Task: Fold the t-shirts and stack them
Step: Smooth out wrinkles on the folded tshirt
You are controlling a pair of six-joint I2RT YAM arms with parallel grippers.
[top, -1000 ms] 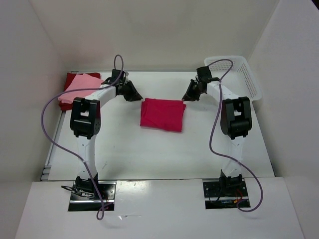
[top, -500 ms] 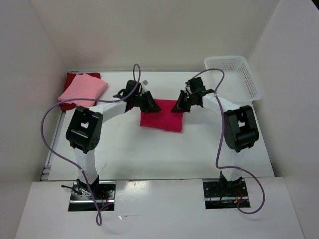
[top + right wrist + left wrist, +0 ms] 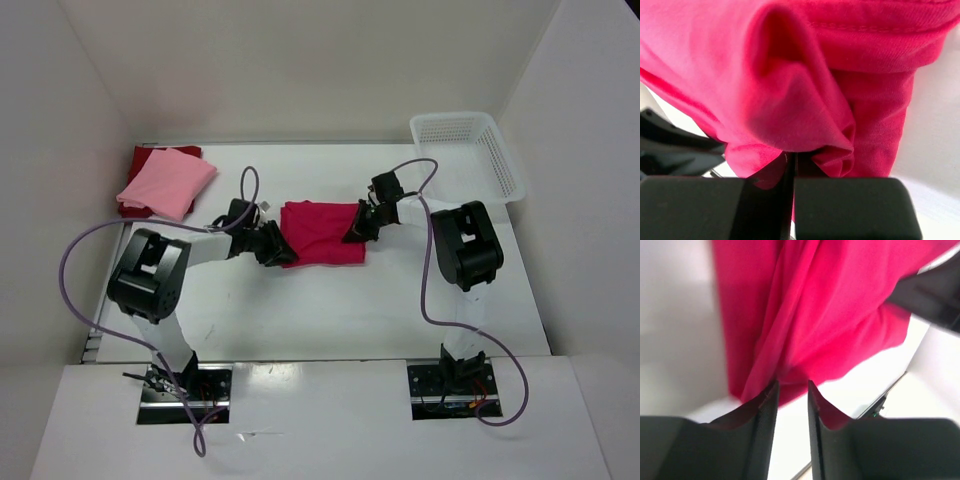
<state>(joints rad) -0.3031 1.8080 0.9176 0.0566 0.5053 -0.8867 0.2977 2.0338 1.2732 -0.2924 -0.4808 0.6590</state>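
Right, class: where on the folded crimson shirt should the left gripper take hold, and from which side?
Its left edge by the near corner, coming in low from the left. The crimson shirt lies flat on the table, so only an edge offers a lip, and the right gripper pinches a fold in from the right edge, so this probably balances it.

**A:** Surfaces shown. What is the bright crimson-magenta cloth t-shirt made of?

**B:** Soft knit cloth, matt, with a fine weave visible up close and a stitched hem. The light pink folded cloth shirt and the dark red cloth shirt look equally matt and soft.

**A:** And the hard surfaces?

**B:** The white lattice basket is moulded plastic with a slight sheen. The flat white tabletop is smooth and dully reflective. The black fingers of the left gripper look like smooth, matt plastic.
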